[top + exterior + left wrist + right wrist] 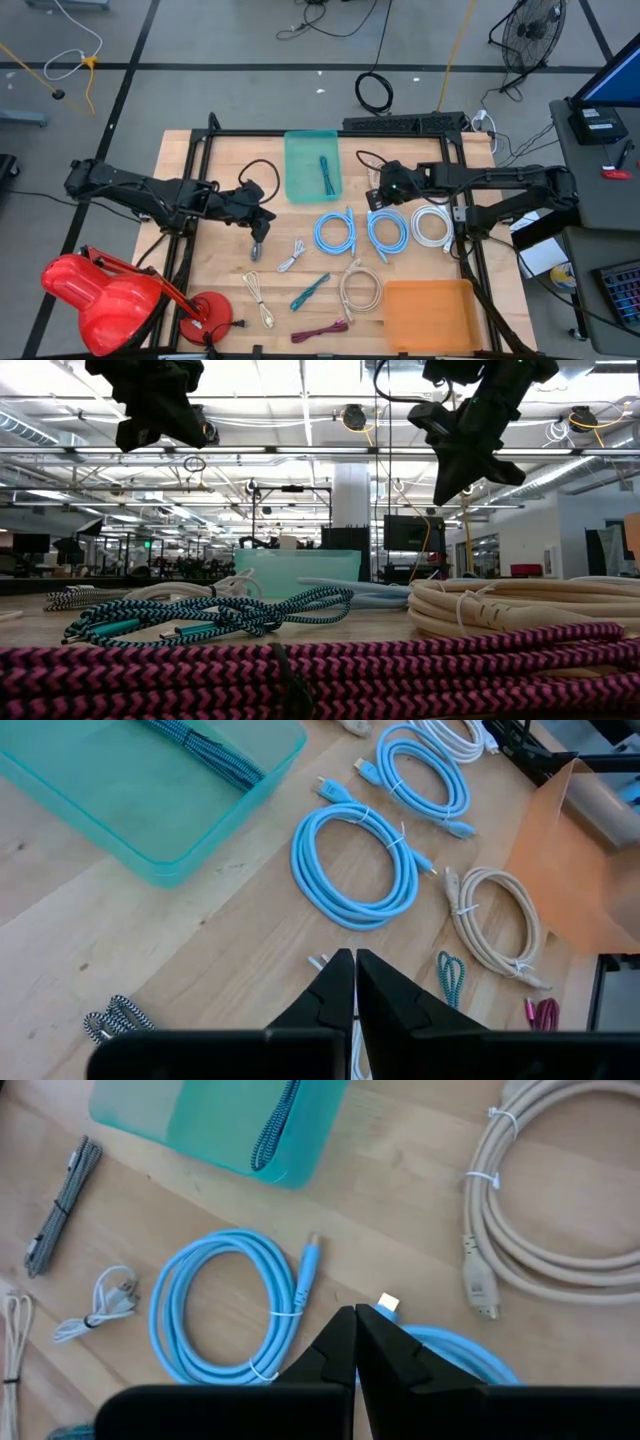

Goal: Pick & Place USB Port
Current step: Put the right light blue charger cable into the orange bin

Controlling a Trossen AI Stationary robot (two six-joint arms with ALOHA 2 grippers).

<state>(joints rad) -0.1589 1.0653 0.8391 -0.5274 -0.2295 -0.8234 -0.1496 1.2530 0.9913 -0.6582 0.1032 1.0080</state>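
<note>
Here, a braided teal USB cable [326,174] lies inside the teal bin [300,145] at the back of the desk [215,290]. Three coiled cables, two light blue [335,233] [387,233] and one white [432,226], sit in a row in front of it. The left end effector [258,240] hovers over bare wood, fingers together, holding nothing. The right end effector [375,200] hangs above the second blue coil, likewise closed and empty. An orange bin [428,313] stands at the desk's front right.
</note>
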